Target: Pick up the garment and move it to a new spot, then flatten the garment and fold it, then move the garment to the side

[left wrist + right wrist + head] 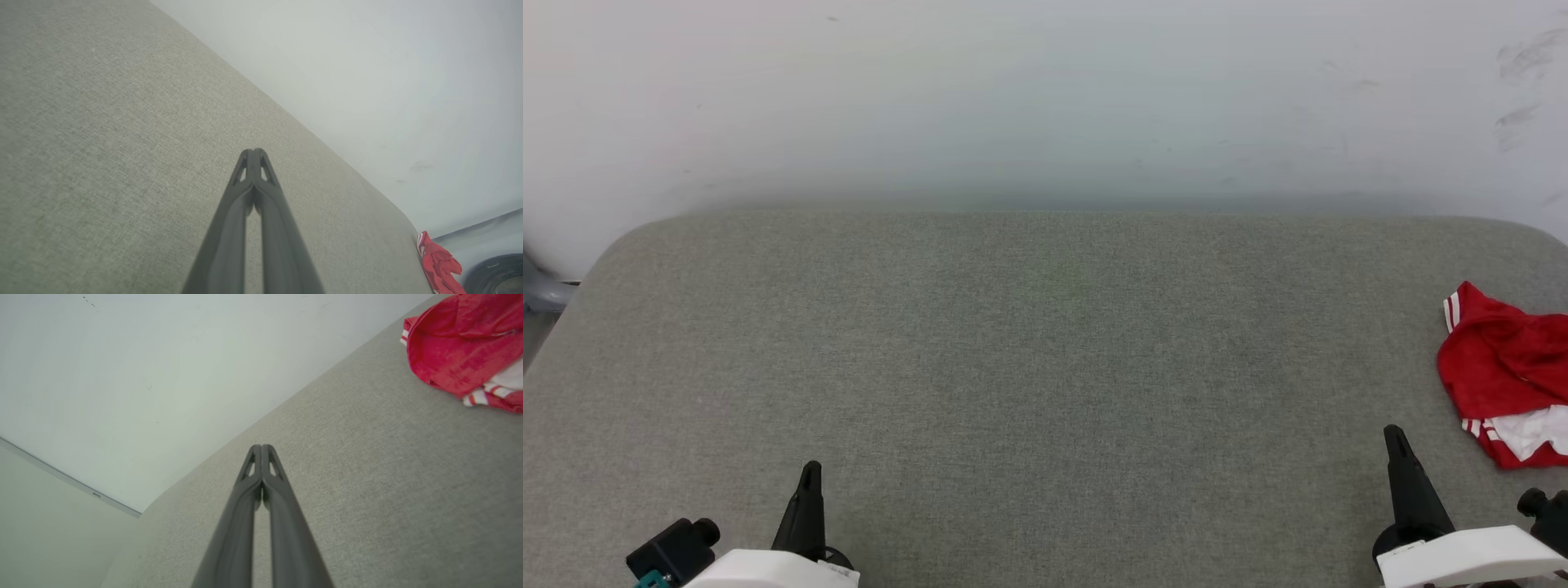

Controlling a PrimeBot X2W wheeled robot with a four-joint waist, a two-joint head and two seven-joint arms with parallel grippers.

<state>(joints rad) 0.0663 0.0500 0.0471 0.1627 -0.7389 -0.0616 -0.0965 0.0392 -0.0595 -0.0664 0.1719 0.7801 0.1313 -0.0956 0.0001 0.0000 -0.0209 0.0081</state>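
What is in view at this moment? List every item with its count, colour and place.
garment: one, red with white parts and red-and-white striped trim, crumpled at the right edge of the table, partly cut off by the edge of the head view
table: one, grey-green fabric top with rounded far corners, spanning the head view
wall: one, pale white-grey with a few scuff marks, behind the table
grey object: one, grey, at the far left past the table's corner; cannot tell what it is
round dark object: one, black, below the table's end past the garment in the left wrist view; unclear
left gripper: one, dark fingers, shut and holding nothing, lower left over the table
right gripper: one, dark fingers, shut and holding nothing, lower right, apart from the garment
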